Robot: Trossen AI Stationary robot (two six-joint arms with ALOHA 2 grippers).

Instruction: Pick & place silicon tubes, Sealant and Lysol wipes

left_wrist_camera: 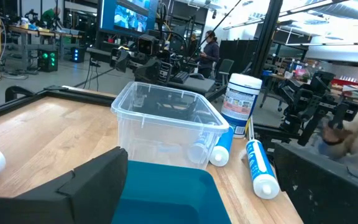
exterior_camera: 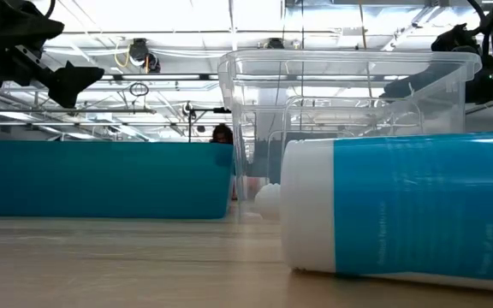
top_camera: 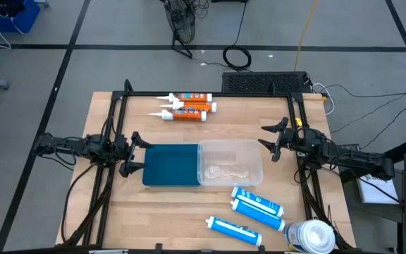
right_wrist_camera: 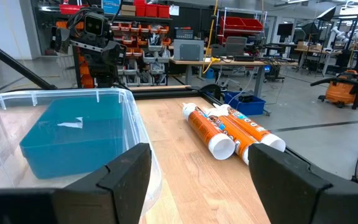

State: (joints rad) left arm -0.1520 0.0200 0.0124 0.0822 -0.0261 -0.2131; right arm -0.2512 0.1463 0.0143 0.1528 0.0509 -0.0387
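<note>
Since nothing is picked up yet, the left gripper (top_camera: 134,154) waits wide open and the right gripper (top_camera: 273,139) partly open beside the bins, while the wipes can (top_camera: 311,236) sits at the bottom right.

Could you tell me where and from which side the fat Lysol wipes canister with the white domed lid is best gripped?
The Lysol wipes canister stands upright at the table's front right corner. Probably best: the right gripper comes from the side and clamps its round labelled wall below the domed lid, which looks too sloped to hold.
</note>
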